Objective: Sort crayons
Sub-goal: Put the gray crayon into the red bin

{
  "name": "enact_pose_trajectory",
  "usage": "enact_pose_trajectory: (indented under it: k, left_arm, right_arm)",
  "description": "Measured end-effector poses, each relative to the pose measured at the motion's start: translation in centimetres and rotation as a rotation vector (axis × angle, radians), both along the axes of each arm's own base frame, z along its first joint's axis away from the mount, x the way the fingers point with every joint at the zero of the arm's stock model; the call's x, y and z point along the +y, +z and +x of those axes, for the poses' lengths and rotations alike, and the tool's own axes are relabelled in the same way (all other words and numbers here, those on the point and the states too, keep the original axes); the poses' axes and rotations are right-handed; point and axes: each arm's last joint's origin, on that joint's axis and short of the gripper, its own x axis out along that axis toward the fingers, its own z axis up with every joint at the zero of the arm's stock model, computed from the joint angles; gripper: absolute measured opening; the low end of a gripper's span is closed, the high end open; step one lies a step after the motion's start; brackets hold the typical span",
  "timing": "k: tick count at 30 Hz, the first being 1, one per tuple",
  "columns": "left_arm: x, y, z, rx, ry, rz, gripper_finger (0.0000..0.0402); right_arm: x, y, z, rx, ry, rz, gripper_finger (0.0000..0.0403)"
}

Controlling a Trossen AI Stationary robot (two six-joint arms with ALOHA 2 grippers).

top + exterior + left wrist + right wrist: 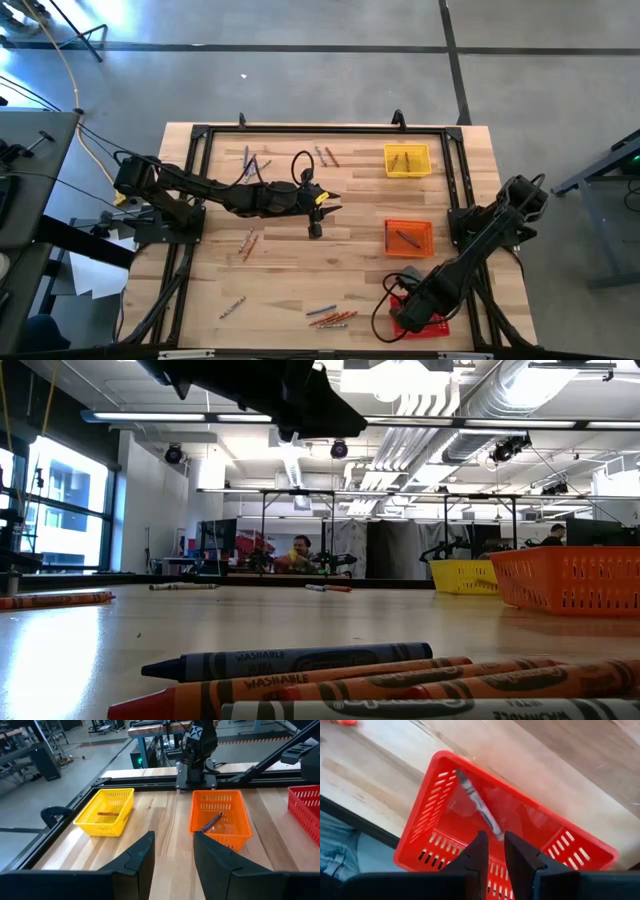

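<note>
One grey crayon (479,807) drops from our right gripper (492,851), jaws slightly parted and empty, above the red mesh tray (427,817) at five o'clock; it could catch the rim. Our left gripper (172,852), open and empty, hangs mid-table. Loose crayons (331,317) wait at six o'clock.

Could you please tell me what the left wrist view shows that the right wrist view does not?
Only the left wrist view shows the yellow tray holding a brownish crayon, the orange tray holding a dark crayon, and the left gripper, open and empty. Only the right wrist view shows the inside of the red tray, a grey crayon blurred there, and the right gripper above it. Both show the red tray and the wooden table.
</note>
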Motion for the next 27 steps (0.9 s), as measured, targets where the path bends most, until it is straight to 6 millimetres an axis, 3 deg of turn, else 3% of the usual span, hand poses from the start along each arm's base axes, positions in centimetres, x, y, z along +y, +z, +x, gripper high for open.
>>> enact_pose_trajectory:
  k: [6, 10, 14, 19, 27]
  left_arm:
    - [0.0, -0.1, 0.0, 0.009, 0.000, 0.001, 0.0119]
    - [0.1, -0.2, -0.1, 0.024, 0.015, 0.011, 0.0119]
    - [1.4, -1.2, -0.4, 0.135, 0.080, 0.033, 0.0119]
    - [4.9, -2.4, -0.8, 0.221, 0.162, -0.043, 0.0119]
    - [13.6, -2.3, -2.1, 0.287, 0.345, -0.107, 0.0119]
  right_arm:
    - [0.1, 0.3, 0.1, -0.015, 0.014, 0.002, 0.0057]
    - [-0.4, 3.0, 1.2, -0.116, 0.041, -0.048, 0.0057]
    - [-1.8, 5.8, 2.3, -0.269, 0.099, -0.307, 0.0058]
    - [-4.6, 7.3, 3.0, -0.302, 0.192, -0.635, 0.0058]
    - [-10.0, 7.6, 3.7, -0.060, 0.227, -0.854, 0.0058]
